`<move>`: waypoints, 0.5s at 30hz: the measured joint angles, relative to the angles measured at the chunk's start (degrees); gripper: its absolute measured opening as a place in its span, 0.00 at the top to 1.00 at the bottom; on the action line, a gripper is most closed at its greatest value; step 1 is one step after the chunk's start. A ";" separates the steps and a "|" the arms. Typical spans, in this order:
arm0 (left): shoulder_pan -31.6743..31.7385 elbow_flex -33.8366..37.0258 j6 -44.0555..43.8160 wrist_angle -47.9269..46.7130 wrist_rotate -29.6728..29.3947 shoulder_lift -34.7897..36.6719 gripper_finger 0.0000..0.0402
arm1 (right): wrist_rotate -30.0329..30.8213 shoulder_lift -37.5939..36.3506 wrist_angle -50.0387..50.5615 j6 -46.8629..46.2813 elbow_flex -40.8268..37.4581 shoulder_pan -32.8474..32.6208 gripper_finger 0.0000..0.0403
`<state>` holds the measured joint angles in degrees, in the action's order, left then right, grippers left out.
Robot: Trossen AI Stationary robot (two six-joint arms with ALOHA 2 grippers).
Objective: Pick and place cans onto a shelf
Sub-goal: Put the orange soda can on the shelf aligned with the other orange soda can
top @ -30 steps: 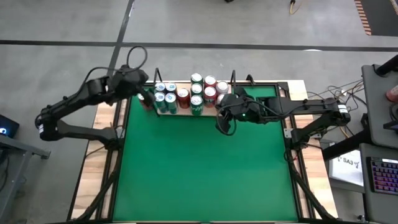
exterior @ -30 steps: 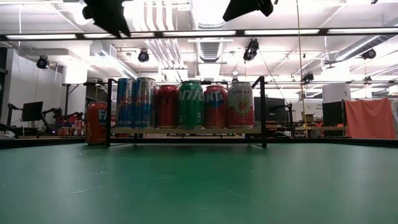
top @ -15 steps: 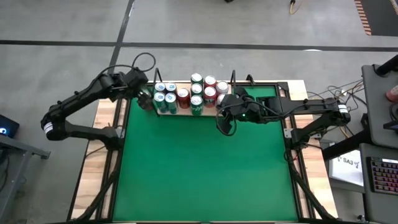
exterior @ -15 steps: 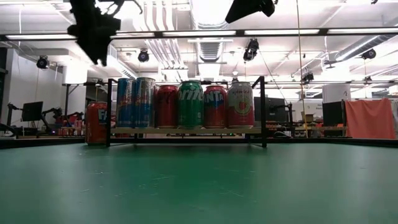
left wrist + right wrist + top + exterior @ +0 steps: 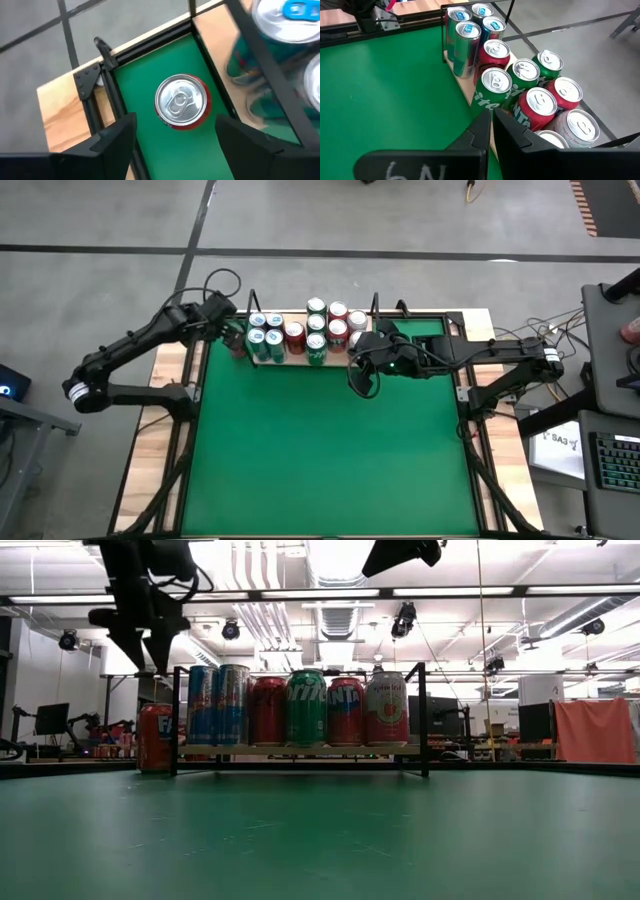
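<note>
Several cans stand upright in rows on the light-wood shelf (image 5: 300, 750), which rests on the green table's far edge: blue (image 5: 465, 45), green (image 5: 492, 90), red (image 5: 535, 107) and silver-white (image 5: 577, 127). One red can (image 5: 181, 102) stands alone on the green table just off the shelf's left end (image 5: 155, 738). My left gripper (image 5: 148, 652) hangs open above this can, a finger on either side of it in the left wrist view, touching nothing. My right gripper (image 5: 492, 125) hovers shut and holding nothing, high above the table near the shelf's right part (image 5: 362, 383).
Black wire uprights (image 5: 175, 720) (image 5: 423, 720) stand at the shelf's ends; the left one is right beside the lone red can. The table's black frame and wood border (image 5: 65, 100) run close behind that can. The green surface (image 5: 330, 450) lies toward the near edge.
My left gripper has come down and swung toward the table's far left corner, rolling as it went, and now hangs lower over the lone red can. The cans and my right arm have kept still.
</note>
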<state>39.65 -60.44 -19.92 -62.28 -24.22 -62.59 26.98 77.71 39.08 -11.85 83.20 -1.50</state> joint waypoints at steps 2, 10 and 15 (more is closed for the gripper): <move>-0.02 0.92 -2.60 0.63 -1.02 -0.02 0.36 | -0.02 0.00 0.00 0.01 0.00 0.00 0.97; -0.02 2.92 -5.07 4.77 -2.17 0.08 0.30 | -0.46 0.00 0.10 0.08 0.00 -0.02 0.97; 0.64 3.38 -1.30 5.68 -1.80 0.36 0.26 | -0.46 0.00 0.10 0.27 0.00 -0.02 0.97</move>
<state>40.30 -57.06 -21.22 -56.60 -26.02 -62.23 26.52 77.71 39.18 -11.57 83.20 -1.52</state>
